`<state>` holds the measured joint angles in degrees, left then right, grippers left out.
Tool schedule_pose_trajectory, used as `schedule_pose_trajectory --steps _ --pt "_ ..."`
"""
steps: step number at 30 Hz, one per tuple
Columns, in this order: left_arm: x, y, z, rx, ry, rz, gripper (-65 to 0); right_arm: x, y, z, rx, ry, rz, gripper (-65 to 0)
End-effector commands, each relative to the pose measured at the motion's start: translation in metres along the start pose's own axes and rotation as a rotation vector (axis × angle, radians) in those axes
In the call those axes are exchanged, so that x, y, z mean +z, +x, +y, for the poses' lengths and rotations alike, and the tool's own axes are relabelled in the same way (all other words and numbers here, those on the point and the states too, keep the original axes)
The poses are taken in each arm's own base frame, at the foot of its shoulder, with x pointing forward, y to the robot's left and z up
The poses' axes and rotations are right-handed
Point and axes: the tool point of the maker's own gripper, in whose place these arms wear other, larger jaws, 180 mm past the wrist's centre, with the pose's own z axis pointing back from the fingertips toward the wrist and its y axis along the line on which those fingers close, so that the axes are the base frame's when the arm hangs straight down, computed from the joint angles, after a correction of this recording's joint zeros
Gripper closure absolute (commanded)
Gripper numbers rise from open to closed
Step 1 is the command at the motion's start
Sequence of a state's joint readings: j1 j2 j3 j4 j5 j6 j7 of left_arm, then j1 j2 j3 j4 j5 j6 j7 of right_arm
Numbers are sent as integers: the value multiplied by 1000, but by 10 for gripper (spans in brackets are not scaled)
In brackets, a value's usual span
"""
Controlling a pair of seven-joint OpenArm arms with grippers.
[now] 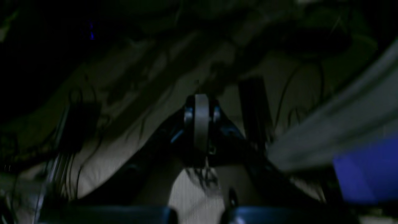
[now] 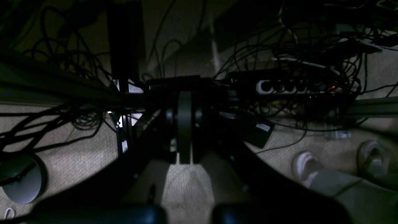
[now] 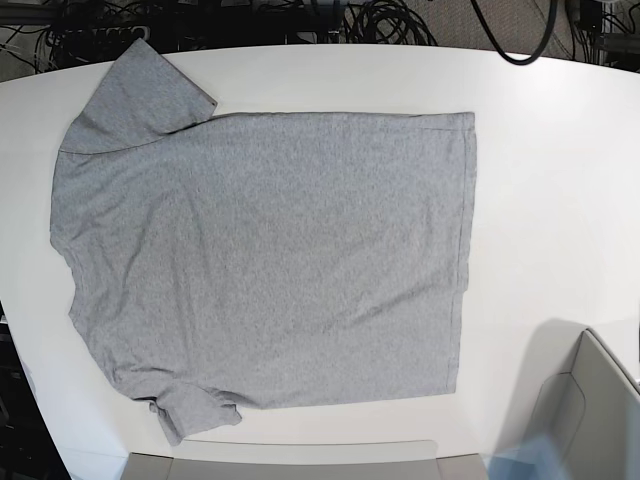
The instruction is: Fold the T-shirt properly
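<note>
One grey T-shirt spread flat, plain side up, on one white table, cabled floor seen below, both grippers shut and empty.

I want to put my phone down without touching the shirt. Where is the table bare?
The widest bare patch of table lies between the T-shirt hem and the grey bin. Narrow strips run along the far and near edges. The shirt fills everything else.

Plain heather light-grey T-shirt on a white table.
</note>
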<state>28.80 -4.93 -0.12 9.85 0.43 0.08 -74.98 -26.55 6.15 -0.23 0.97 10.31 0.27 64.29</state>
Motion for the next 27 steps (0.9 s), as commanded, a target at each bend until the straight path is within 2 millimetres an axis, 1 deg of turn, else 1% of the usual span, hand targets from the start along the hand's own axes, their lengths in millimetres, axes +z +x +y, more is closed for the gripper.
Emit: schedule_pose_trajectory --steps 1,3,6,8,11,13,15,17,21,25,27 --pt "20 0 3 -9 -1 -8 -4 8 -1 -5 1 -7 -11 -3" --pt "27 7 5 -14 -1 -36 -4 14 -7 -6 2 -8 3 -3" --pt "30 24 8 -19 3 -102 -4 18 -10 -6 3 -9 10 -3" --pt "34 36 10 -25 4 -144 -4 26 -16 -8 4 -11 27 -3" --pt "44 54 13 -34 6 -201 -4 31 -13 -5 -2 -5 5 -3" --pt "46 67 14 -36 6 -240 -4 37 -7 -5 -26 -15 -35 -3" --pt "50 76 15 -38 6 -264 -4 44 5 -2 -56 -16 -93 -3" --pt "50 84 16 -39 6 -291 -4 56 21 4 -86 0 -157 -3" --pt "50 93 16 -40 8 -318 -4 83 61 16 -137 41 -284 -10" --pt "52 92 16 -40 7 -314 -4 102 100 29 -190 77 -355 -63" --pt "52 92 16 -39 6 -314 -5 110 120 21 -225 62 -384 -82"
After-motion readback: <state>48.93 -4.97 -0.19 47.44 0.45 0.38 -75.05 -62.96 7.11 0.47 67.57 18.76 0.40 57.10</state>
